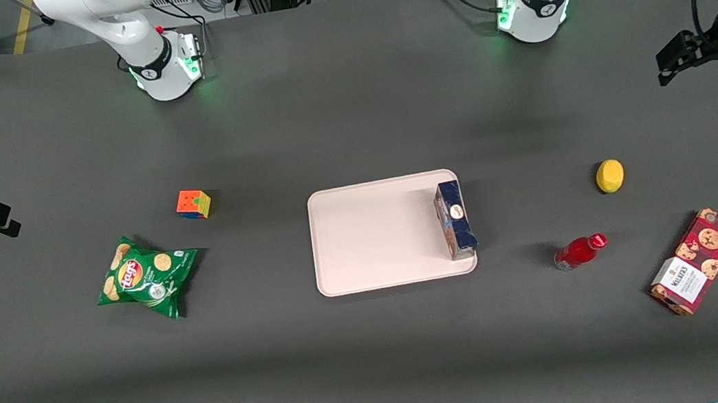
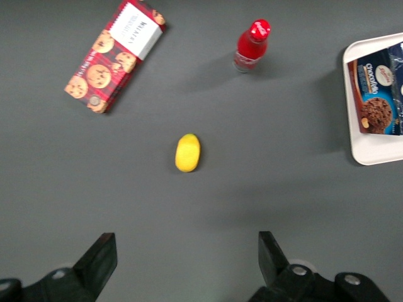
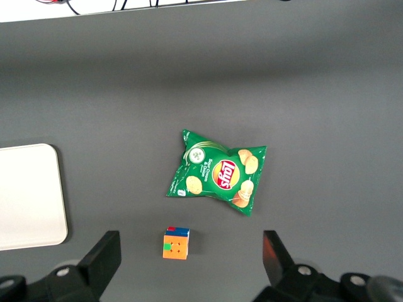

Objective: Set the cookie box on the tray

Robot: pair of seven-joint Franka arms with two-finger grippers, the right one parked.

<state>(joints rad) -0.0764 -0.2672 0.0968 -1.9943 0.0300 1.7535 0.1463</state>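
Resting on the tray [image 1: 363,235], cookie box [image 1: 455,218]; gripper [image 2: 186,261] fingers [image 2: 101,258] spread, high above.

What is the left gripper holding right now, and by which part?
Nothing. The gripper is open and empty above the table, with the lemon below it; the cookie box stands on the tray.

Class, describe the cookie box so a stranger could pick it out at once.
Find the big pale tray in the middle of the table. The cookie box stands on it, along the edge nearest the working arm's end. It is small and dark navy, unlike the longer red box lying off the tray. The open gripper hangs empty above the lemon.
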